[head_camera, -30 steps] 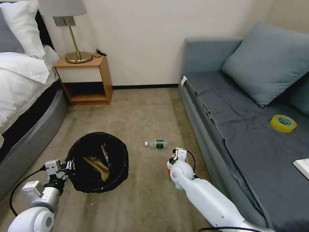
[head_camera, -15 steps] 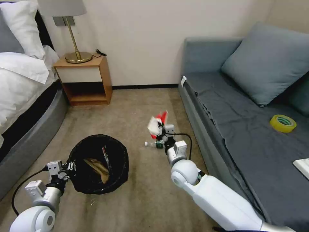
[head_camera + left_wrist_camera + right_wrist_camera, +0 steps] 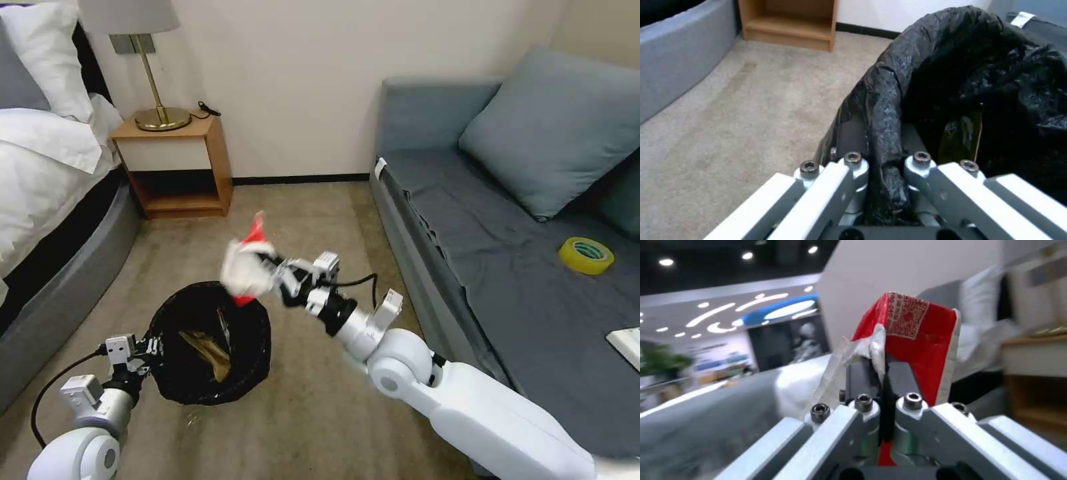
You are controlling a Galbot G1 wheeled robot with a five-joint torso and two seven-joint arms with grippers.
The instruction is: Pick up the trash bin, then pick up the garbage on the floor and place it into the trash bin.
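The trash bin [image 3: 193, 380], lined with a crinkly black bag, is held just over the carpet at the lower left. My left gripper [image 3: 143, 348] is shut on its near rim; in the left wrist view the fingers [image 3: 852, 166] pinch a fold of the black bag of the bin [image 3: 978, 60]. Brown paper and a wrapper [image 3: 210, 350] lie inside it. My right gripper [image 3: 277, 277] is shut on a piece of garbage, a crumpled red-and-white packet [image 3: 245, 270], held above the bin's far right rim. The packet [image 3: 920, 340] sticks out past the right gripper [image 3: 882, 373].
A bed [image 3: 53, 267] borders the left side. A wooden nightstand [image 3: 177, 167] with a brass lamp stands at the back wall. The grey sofa [image 3: 507, 267] runs along the right, with a yellow tape roll [image 3: 587, 255] and a white box [image 3: 627, 343] on it.
My right arm has lifted the red-and-white packet from the floor by the sofa and swung it left, up to the bin's rim. The bin has shifted slightly.
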